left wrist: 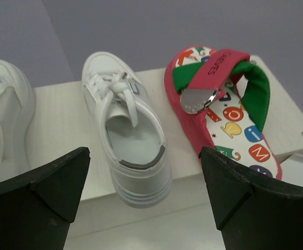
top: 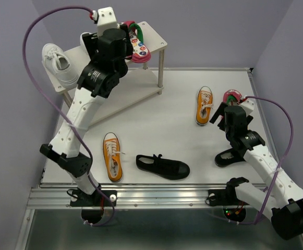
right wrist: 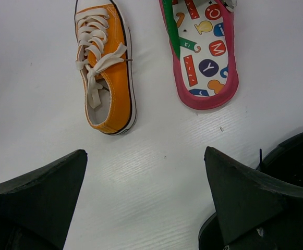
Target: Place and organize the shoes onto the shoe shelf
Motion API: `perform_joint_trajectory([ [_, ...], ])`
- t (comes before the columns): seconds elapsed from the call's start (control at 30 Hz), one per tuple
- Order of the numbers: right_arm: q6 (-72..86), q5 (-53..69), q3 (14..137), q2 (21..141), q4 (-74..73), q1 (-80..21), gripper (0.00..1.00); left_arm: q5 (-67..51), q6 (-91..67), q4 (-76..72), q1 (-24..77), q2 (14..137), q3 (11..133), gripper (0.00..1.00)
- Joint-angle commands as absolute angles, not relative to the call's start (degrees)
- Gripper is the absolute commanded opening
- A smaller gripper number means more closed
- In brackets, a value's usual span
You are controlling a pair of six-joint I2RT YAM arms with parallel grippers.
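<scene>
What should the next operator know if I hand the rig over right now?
Left gripper: open, empty, over the shoe shelf.
Right gripper: open, empty, above the table.
On the shelf's top board: both white sneakers and one red flip-flop.
On the table: second flip-flop, two orange sneakers, two black shoes.
Done: three shoes shelved.
Left: five shoes to shelve and pair up.

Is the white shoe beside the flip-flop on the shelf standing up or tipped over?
Standing up. The white shoe sits sole-down on the shelf, opening facing up, heel poking past the edge.
</scene>
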State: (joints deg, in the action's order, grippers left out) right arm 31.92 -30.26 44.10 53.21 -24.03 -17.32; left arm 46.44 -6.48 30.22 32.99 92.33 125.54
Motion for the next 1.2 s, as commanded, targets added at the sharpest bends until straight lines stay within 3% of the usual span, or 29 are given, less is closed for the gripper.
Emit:
perform_joint_trajectory([
  [0.0, 31.7, -30.2, 46.1, 51.9, -24.4, -17.3, 1.0, 50.9, -9.4, 34.4, 33.3, 94.8, 127.3, 0.99],
  [0.73, 31.2, -30.9, 45.1, 50.8, -25.0, -17.3, 1.0, 58.4, -14.5, 33.8, 31.7, 96.9, 117.2, 0.98],
  [0.8, 31.1, -30.9, 45.0, 50.8, -25.0, -17.3, 1.0, 58.8, -13.8, 32.8, 31.1, 96.1, 116.0, 0.93],
  [0.83, 30.9, -30.7, 45.0, 50.8, -25.0, -17.3, 1.0, 58.8, -13.5, 32.5, 30.9, 95.7, 115.6, 0.81],
  [0.93, 30.9, -30.3, 45.0, 50.8, -25.0, -17.3, 1.0, 58.9, -12.0, 31.9, 30.1, 94.7, 115.0, 0.65],
  [1.17, 31.3, -30.2, 44.9, 50.9, -25.0, -17.3, 1.0, 60.9, -11.3, 31.6, 28.5, 91.7, 113.6, 0.54],
])
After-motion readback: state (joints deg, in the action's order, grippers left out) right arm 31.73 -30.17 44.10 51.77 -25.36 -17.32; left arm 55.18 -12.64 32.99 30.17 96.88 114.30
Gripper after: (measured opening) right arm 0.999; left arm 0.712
